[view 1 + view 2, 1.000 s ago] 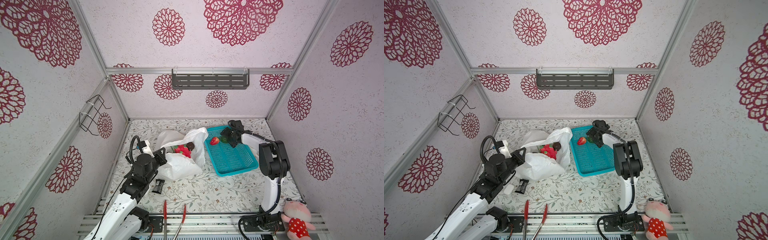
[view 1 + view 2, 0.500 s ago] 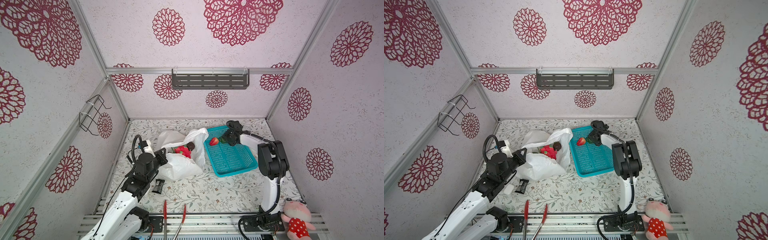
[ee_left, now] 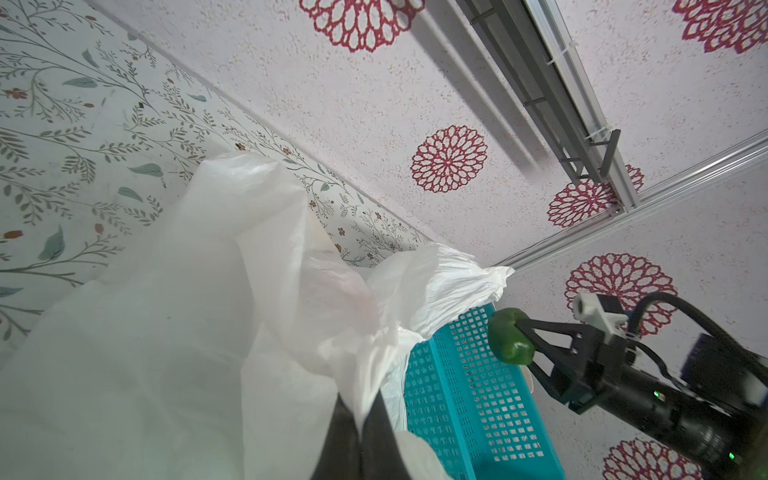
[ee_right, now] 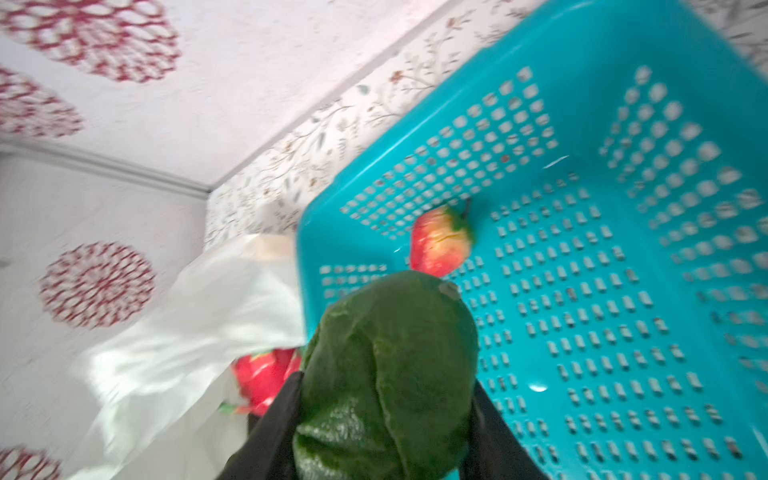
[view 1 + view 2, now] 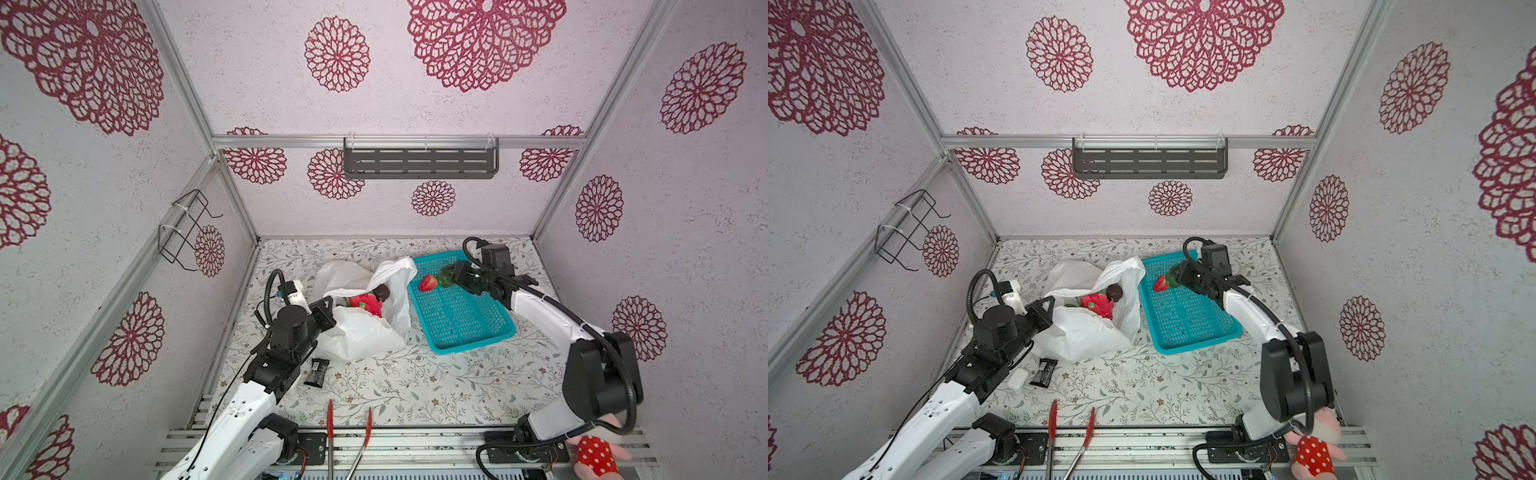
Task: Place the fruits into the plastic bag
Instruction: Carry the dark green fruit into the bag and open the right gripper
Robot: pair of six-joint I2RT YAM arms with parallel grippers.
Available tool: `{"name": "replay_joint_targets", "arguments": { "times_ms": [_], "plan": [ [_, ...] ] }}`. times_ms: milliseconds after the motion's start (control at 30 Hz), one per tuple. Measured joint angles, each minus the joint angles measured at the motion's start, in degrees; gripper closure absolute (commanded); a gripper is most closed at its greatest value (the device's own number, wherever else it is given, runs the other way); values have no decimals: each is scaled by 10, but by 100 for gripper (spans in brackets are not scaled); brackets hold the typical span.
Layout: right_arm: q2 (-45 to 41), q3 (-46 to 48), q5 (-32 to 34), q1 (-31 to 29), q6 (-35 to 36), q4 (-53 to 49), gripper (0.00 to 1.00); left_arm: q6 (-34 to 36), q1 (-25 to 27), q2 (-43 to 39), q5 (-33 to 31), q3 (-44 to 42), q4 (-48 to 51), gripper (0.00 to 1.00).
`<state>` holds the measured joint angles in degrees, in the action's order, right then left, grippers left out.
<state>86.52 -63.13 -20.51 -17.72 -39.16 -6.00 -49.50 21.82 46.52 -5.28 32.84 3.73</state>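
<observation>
The white plastic bag [image 5: 361, 332] [image 5: 1079, 332] lies left of centre with its mouth open. A red-pink spiky fruit [image 5: 366, 303] [image 5: 1098, 304] and a dark brown fruit [image 5: 382, 293] [image 5: 1113, 293] rest in the mouth. My left gripper [image 5: 326, 309] [image 5: 1045, 309] [image 3: 360, 417] is shut on the bag's edge [image 3: 365, 374]. Over the far end of the teal basket [image 5: 465, 328] [image 5: 1192, 328] [image 4: 623, 291], my right gripper [image 5: 454, 276] [image 5: 1180, 277] [image 4: 384, 384] is shut on a green fruit [image 5: 445, 280] [image 5: 1172, 280] [image 3: 510, 336] [image 4: 386, 353]. A red fruit [image 5: 428, 282] [image 5: 1160, 283] [image 4: 438, 245] lies in the basket beside it.
A small black packet [image 5: 316, 372] [image 5: 1046, 372] and a small white object [image 5: 1017, 379] lie by the left arm. Red tongs [image 5: 330, 432] rest at the front edge, and a pink plush toy [image 5: 594, 457] sits at the front right. A dark shelf [image 5: 419, 162] and a wire rack [image 5: 187, 230] hang on the walls.
My right gripper has closed on the green fruit at the basket's far end and is drawing it slightly toward the bag. The left gripper keeps its hold on the bag.
</observation>
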Motion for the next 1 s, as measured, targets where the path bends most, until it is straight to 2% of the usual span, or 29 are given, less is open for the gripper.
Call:
{"name": "replay_joint_targets", "arguments": {
  "times_ms": [67, 167, 267, 433, 533, 600, 700, 833, 1000],
  "plan": [
    [-9, 23, -44, -29, 8, 29, 66, 2, 0, 3, 1, 0, 0, 100],
    [28, 13, -96, -94, 31, 42, 66, 3, 0, 9, 5, 3, 0, 100],
    [110, -65, -130, -152, 71, 15, 66, 4, 0, 10, 5, 10, 1, 100],
    [242, -236, -186, -204, 139, -51, 64, 4, 1, -9, 5, 16, 9, 100],
    [304, -331, -209, -230, 189, -116, 53, 4, 2, -32, 3, 17, 20, 100],
    [332, -377, -221, -250, 224, -165, 38, 5, 3, -46, 0, 18, 28, 100],
    [341, -400, -234, -276, 264, -214, 19, 8, 3, -57, -2, 19, 39, 100],
    [323, -382, -234, -292, 288, -223, 11, 10, 4, -55, -3, 19, 48, 100],
    [247, -307, -200, -261, 278, -193, 3, 10, 4, -46, -4, 19, 46, 100]
  ]
}}
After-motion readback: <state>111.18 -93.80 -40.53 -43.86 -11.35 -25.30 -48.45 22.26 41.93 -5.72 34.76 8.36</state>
